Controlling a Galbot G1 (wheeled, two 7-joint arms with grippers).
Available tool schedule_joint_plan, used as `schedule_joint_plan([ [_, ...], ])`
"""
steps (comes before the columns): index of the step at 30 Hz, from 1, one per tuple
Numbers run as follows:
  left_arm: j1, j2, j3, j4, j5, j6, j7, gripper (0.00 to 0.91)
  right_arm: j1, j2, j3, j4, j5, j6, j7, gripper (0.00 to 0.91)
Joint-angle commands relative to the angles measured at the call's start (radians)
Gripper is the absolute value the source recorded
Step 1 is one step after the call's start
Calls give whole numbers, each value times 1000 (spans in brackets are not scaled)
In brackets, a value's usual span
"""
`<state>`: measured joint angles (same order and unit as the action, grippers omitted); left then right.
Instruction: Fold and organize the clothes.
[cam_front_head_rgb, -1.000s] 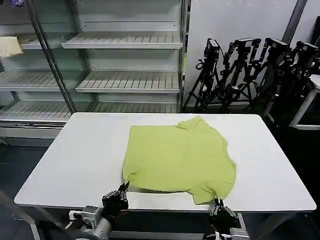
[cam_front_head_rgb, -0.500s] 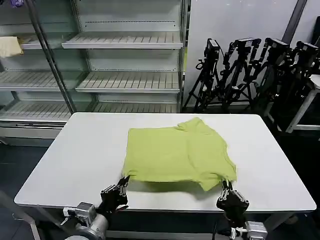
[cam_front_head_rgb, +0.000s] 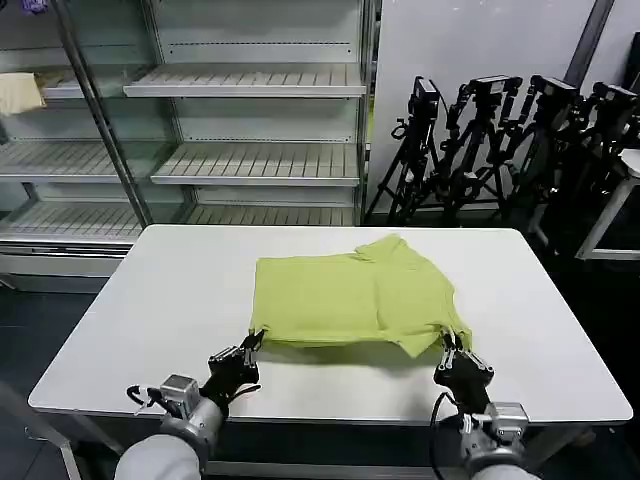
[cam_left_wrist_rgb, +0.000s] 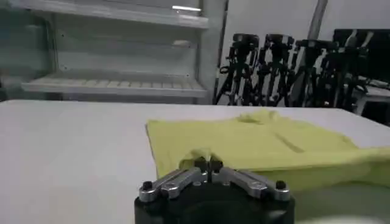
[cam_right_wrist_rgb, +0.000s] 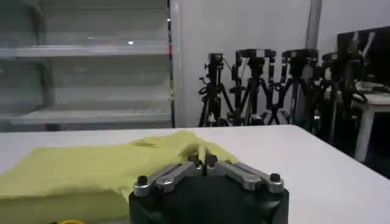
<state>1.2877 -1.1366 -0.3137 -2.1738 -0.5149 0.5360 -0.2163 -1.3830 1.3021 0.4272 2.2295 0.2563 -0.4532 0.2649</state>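
The lime yellow-green T-shirt lies on the white table, its near edge lifted off the surface. My left gripper is shut on the near left corner of the T-shirt, seen pinched between the jaws of my left gripper. At the near right corner my right gripper is shut on the fabric. In the right wrist view the T-shirt peaks up into my right gripper. The shirt's collar points to the right.
Metal shelving stands behind the table, with a pale cream cloth on a shelf at far left. Black tripods are grouped at the back right. Bare tabletop lies on both sides of the shirt.
Both grippers have moved up and away from the table's near edge, each holding a corner. The shirt's near edge has been carried farther onto the table and raised.
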Motion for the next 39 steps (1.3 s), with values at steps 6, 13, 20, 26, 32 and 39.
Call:
schedule_joint_plan([
  [6,-173,8,60,172,12,-4,-13,30,209,-54,-41,-205,41,-32,-8,0],
  [13,-211,-3,87,233,80,17,-31,30,286,-42,-87,-336,-14,-17,-22,0],
  [20,-225,-25,103,258,88,16,-36,30,366,-35,-114,-432,-35,-14,-35,0],
  [26,-220,-32,102,260,90,16,-37,524,397,-26,-135,-484,-74,-23,-53,756],
  [32,-203,-35,86,235,86,16,-36,907,370,-11,-137,-476,-94,9,-62,907],
  [39,-131,-37,61,141,80,15,-37,907,247,0,-84,-345,-97,118,-59,907],
])
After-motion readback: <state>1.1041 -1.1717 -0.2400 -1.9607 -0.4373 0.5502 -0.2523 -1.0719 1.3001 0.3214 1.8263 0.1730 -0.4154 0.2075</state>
